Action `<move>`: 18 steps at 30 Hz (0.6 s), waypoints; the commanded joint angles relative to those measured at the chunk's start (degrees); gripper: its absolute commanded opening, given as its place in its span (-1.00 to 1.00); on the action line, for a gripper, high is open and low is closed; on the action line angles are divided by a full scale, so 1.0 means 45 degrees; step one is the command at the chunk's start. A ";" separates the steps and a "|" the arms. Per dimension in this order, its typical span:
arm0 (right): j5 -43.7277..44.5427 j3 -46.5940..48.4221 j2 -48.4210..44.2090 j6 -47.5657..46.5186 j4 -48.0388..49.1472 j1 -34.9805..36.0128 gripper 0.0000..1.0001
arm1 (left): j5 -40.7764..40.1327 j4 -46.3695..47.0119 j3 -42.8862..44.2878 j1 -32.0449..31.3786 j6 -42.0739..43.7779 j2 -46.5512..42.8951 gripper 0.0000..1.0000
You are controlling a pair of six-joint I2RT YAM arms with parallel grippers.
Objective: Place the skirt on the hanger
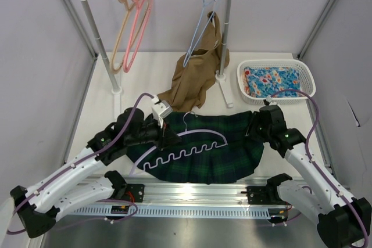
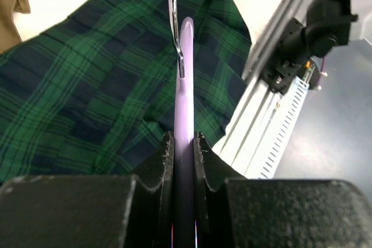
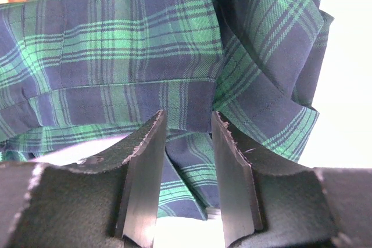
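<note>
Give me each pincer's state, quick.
Left pincer: closed on the bar of the lavender hanger.
Right pincer: astride a fold of the plaid skirt; whether it grips cannot be told.

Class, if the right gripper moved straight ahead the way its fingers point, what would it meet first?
The skirt: its plaid fabric fills the view just beyond the right gripper, seemingly almost touching, though depth is unclear.
</note>
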 commanded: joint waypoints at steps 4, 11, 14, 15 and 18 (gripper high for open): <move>0.0388 -0.0093 -0.0202 0.0202 0.0014 0.0071 -0.13 | -0.0287 0.1794 0.0001 -0.0202 0.0034 0.0732 -1.00; 0.0388 -0.0210 -0.0202 0.0143 0.0112 0.0246 -0.14 | -0.0968 0.2048 -0.0019 -0.0261 0.0171 0.1162 -1.00; 0.0525 -0.0464 -0.0143 0.0319 0.0287 0.0461 -0.14 | -0.1612 0.2126 0.0195 -0.0241 0.0132 0.1221 -1.00; 0.0506 -0.0503 -0.0124 0.0339 0.0346 0.0539 -0.14 | -0.1751 0.2223 0.0235 -0.0241 0.0132 0.1202 -1.00; 0.0583 -0.0718 -0.0084 0.0456 0.0522 0.0734 -0.14 | -0.2005 0.2341 0.0508 -0.0241 0.0132 0.1357 -1.00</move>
